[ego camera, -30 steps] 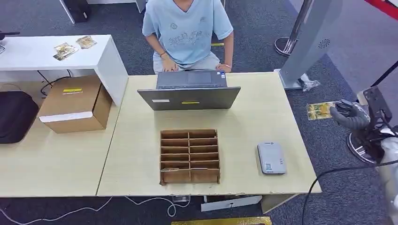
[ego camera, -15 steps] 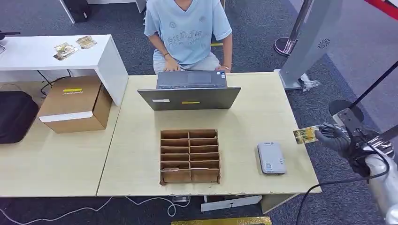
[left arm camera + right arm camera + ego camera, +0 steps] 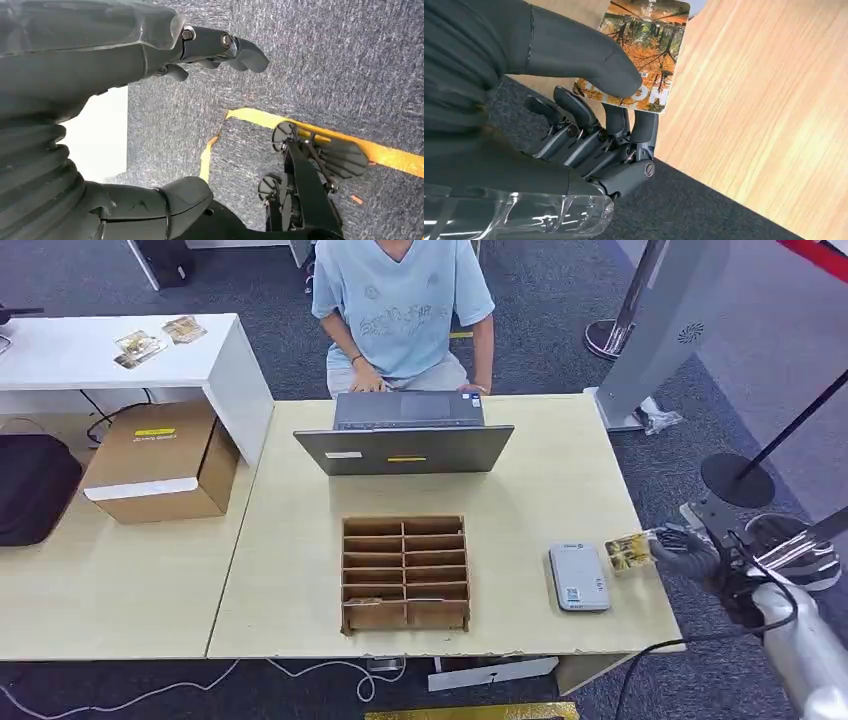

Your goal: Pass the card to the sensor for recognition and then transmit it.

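Nearest to us, our right hand (image 3: 690, 548) pinches the card (image 3: 630, 552) between thumb and fingers (image 3: 644, 127), holding it over the worktop (image 3: 300, 570) just beside the grey sensor (image 3: 578, 577), on the side away from the cardboard organizer (image 3: 404, 573). Our left hand (image 3: 150, 50) hangs over carpet, fingers loosely apart and holding nothing. Beyond the sensor stands a laptop (image 3: 405, 438), with a person (image 3: 402, 305) seated behind it.
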`<state>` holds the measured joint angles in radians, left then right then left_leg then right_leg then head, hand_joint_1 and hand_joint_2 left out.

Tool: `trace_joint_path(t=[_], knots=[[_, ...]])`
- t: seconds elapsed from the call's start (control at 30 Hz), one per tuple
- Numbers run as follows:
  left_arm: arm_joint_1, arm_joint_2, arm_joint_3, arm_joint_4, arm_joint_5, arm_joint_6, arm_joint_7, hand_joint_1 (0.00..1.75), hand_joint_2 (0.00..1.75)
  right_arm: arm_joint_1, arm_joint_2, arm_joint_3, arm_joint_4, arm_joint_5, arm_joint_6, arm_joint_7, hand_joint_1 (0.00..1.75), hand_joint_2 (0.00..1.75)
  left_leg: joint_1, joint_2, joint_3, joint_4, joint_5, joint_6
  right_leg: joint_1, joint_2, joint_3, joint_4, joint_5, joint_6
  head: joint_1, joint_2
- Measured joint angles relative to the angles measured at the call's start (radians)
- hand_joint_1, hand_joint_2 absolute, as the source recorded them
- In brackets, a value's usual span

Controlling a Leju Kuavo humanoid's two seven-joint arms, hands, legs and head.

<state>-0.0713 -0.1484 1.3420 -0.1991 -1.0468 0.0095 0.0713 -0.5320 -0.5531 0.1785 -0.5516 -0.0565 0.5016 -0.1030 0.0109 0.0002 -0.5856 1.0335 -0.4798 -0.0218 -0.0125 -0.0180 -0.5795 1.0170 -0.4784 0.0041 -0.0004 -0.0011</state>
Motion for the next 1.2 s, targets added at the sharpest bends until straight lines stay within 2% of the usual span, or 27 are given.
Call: trace_joint_path(t=[0.73, 1.03, 1.2], knots=[[0.0, 0.006, 0.0, 0.0, -0.019, -0.003, 0.0, 0.0, 1.75, 0.051, 0.0, 0.031, -0.018, -0.01, -0.022, 0.024, 1.75, 1.75, 0.0, 0.0, 0.0, 0.0, 0.0, 0.0, 0.0, 0.001, 0.0, 0.0, 0.0, 0.0, 0.0, 0.0], [0.0, 0.007, 0.0, 0.0, -0.022, -0.003, 0.0, 0.0, 1.75, 0.053, 0.005, 0.033, -0.045, -0.01, -0.154, 0.031, 1.75, 1.75, 0.0, 0.0, 0.0, 0.0, 0.0, 0.0, 0.0, 0.001, 0.0, 0.0, 0.0, 0.0, 0.0, 0.0], [0.0, 0.007, 0.0, 0.0, -0.027, -0.003, 0.0, 0.0, 1.75, 0.051, 0.005, 0.016, -0.054, -0.023, -0.18, 0.037, 1.75, 1.75, 0.0, 0.0, 0.0, 0.0, 0.0, 0.0, 0.0, 0.0, 0.0, 0.0, 0.0, 0.0, 0.0, 0.0]])
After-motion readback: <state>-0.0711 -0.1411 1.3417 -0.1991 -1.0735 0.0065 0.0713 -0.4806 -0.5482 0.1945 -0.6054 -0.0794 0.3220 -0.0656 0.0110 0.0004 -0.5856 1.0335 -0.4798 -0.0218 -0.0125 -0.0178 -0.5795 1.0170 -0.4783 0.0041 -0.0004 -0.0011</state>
